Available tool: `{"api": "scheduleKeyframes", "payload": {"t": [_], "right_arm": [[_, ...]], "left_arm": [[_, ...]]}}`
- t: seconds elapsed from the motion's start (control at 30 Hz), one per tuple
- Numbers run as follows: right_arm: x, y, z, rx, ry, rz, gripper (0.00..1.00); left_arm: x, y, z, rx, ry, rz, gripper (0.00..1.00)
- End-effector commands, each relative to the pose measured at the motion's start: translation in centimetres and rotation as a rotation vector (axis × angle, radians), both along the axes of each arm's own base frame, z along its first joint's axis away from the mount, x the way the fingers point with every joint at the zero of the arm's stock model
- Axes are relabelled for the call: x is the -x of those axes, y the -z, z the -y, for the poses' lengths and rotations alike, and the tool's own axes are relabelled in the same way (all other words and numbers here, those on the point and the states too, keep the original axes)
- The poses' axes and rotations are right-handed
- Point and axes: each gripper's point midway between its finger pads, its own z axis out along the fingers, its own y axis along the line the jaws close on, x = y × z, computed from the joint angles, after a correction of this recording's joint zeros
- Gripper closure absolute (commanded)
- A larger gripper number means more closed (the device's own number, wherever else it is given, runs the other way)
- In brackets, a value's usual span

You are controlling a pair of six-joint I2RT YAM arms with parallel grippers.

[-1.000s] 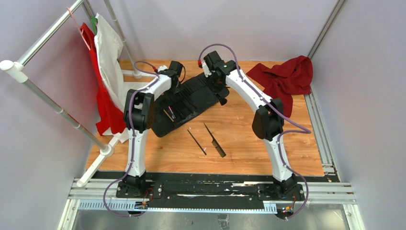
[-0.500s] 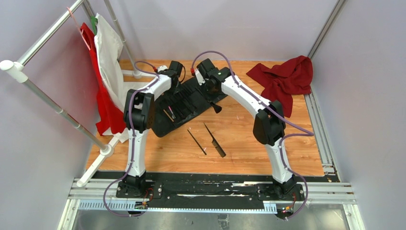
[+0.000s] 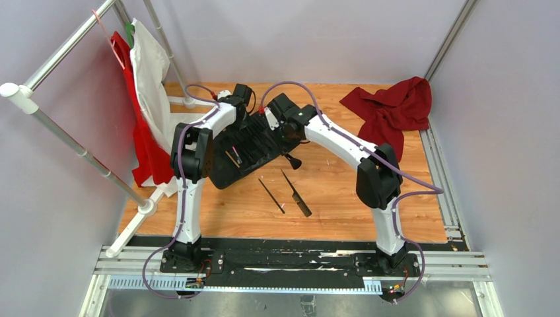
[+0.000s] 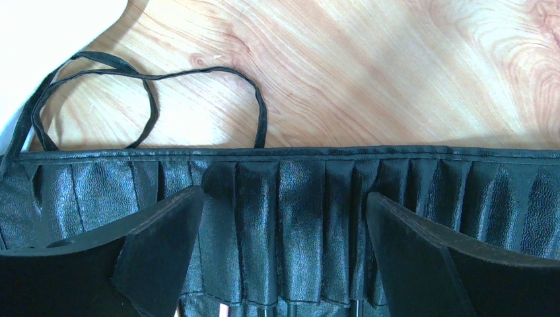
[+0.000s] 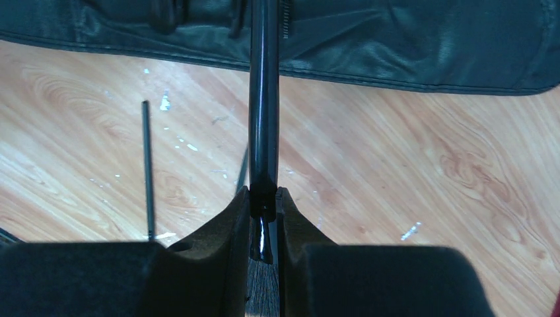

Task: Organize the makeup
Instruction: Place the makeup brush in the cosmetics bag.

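Observation:
A long black slotted roll-up case [image 3: 254,146] lies open on the wooden table. My right gripper [image 3: 289,156] is at the case's near edge, shut on a black makeup brush [image 5: 263,132]. The fingers pinch its ferrule, the bristles lie between them, and the handle points at the case [image 5: 409,53]. My left gripper [image 4: 284,198] is open and empty just above the case's slots [image 4: 297,218]. A thin black brush [image 3: 271,195] and a black comb [image 3: 296,193] lie loose on the table in front of the case. Pink and tan handled brushes [image 3: 234,157] sit in the case.
A red cloth [image 3: 395,105] lies at the back right. White and red garments [image 3: 146,86] hang on a rack [image 3: 59,132] at the left. The case's black tie strap [image 4: 150,99] loops on the wood behind it. The thin brush also shows in the right wrist view [image 5: 148,172].
My right arm has swung left and nearer, carrying the black brush from the case's right end to its near edge. The left arm has not moved.

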Motion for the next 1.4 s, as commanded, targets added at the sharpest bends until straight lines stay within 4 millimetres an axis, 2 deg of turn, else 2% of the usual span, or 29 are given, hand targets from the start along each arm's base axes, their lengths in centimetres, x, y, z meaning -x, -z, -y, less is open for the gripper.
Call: {"api": "scheduleKeyframes", "payload": {"t": [0.0,0.27,0.4,0.63,0.67,1.13,1.37], "right_arm": [[2.3,-1.0,-2.7,-0.069,-0.038,-0.002,0.99],[6.1,0.4,-7.2,-0.095,-0.105,-0.028,0.99],[7.5,1.1,-8.3,-0.123,-0.104,-0.047,0.99],[9.3,1.4,-9.8,-0.269,-0.086,-0.101,0.99],[9.5,0.6,-10.0,-0.297,-0.087,-0.095,0.99],[9.5,-0.6,-9.3,-0.324,-0.079,-0.058,0.99],[8.7,-1.4,-7.6,-0.324,-0.046,-0.031,1.00]], "left_arm": [[2.9,3.5,-0.2,-0.022,0.021,-0.154,0.02],[2.9,3.5,-0.1,-0.015,0.033,-0.160,0.02],[2.9,3.4,-0.1,-0.010,0.032,-0.158,0.02],[2.9,3.5,0.0,0.004,0.029,-0.158,0.02],[2.8,3.5,0.1,0.007,0.028,-0.158,0.02],[2.6,3.5,0.7,0.044,0.019,-0.151,0.02],[2.0,2.8,1.1,0.060,0.024,-0.136,0.02]]}}
